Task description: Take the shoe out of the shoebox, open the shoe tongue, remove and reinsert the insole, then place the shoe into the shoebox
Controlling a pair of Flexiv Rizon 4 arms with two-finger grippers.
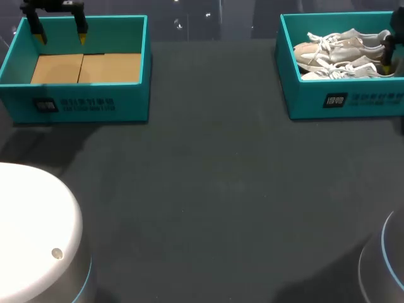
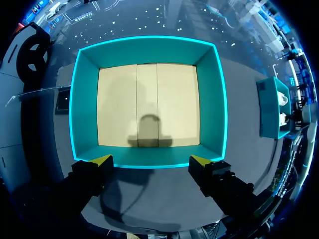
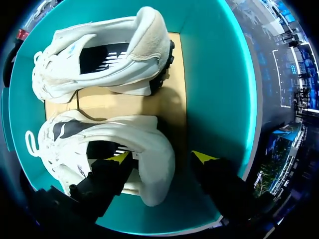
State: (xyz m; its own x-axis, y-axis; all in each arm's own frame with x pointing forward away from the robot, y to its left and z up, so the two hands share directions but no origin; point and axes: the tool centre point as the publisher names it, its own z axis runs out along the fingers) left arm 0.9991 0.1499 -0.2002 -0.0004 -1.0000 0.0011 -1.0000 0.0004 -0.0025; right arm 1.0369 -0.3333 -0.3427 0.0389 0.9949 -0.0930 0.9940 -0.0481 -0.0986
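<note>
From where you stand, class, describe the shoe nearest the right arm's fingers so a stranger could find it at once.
Find the teal shoebox at the far right of the table, holding two pale shoes side by side. Take the shoe nearer its front wall. Unlike its neighbour, its heel sits between the right arm's open fingers.

A robotics lab bench is indicated: a dark matte table (image 1: 208,189) is set with a cardboard-floored shoebox (image 1: 95,101) at its far left corner and a second shoebox (image 1: 303,101) of white sneakers (image 1: 334,53) at its far right. White robot arm bases (image 1: 31,227) are mounted at the table's near edge.
</note>
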